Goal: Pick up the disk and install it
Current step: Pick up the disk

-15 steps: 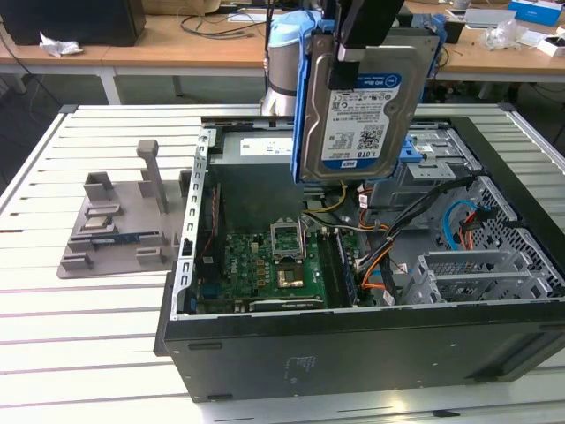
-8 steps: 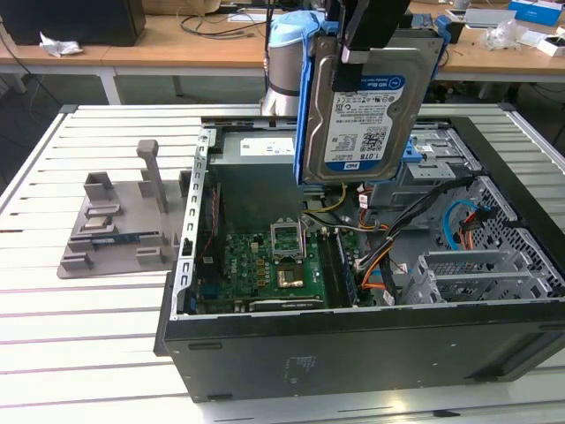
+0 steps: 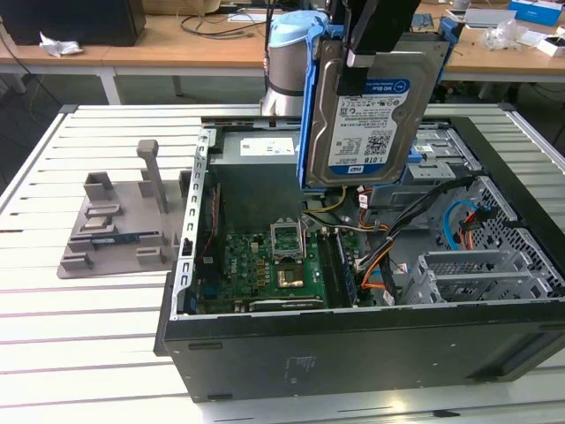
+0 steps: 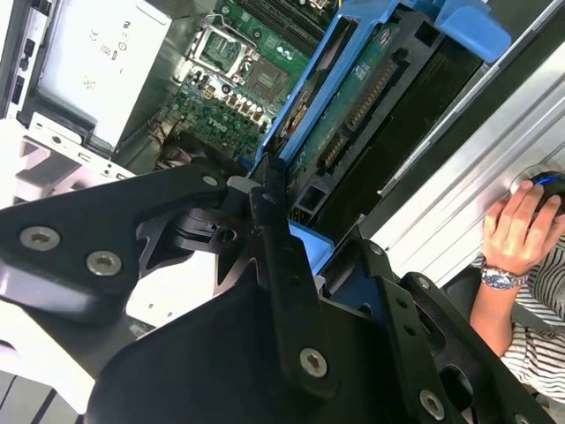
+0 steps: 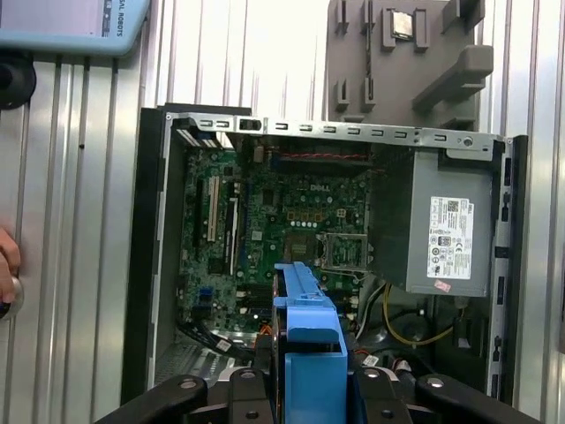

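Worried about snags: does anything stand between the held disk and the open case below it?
Nothing covers the case under the disk, which the tool grips. Loose orange and black cables inside, roughly beneath it, might snag.

A white slatted table [image 3: 88, 336] stands before cluttered wooden desks [image 3: 177, 40].

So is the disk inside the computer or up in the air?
Up in the air. The gripper holds the disk upright, label showing, above the open computer case.
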`<action>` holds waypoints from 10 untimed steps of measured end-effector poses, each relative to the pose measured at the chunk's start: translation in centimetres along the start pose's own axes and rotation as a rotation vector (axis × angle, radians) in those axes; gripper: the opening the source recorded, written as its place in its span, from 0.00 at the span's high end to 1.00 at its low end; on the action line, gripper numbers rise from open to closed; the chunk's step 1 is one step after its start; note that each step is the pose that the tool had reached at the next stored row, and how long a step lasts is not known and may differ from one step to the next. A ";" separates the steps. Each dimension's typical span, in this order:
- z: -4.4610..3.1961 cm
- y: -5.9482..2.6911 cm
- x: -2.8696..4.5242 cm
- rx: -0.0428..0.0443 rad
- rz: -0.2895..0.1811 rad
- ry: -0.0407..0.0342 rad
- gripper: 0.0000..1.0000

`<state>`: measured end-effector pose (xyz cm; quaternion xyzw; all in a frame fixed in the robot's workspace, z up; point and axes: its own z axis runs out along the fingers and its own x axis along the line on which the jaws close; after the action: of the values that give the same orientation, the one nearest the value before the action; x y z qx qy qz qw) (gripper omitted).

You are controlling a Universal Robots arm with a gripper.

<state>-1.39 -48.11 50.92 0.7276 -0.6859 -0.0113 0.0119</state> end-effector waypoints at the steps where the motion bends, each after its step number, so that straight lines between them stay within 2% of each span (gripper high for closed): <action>1: 0.01 -0.04 0.06 0.0000 0.000 -0.0001 0.63; 10: 0.09 -0.64 0.42 -0.0002 0.000 -0.0001 0.63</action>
<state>-0.73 -48.49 50.81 0.7275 -0.6859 -0.0114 0.0119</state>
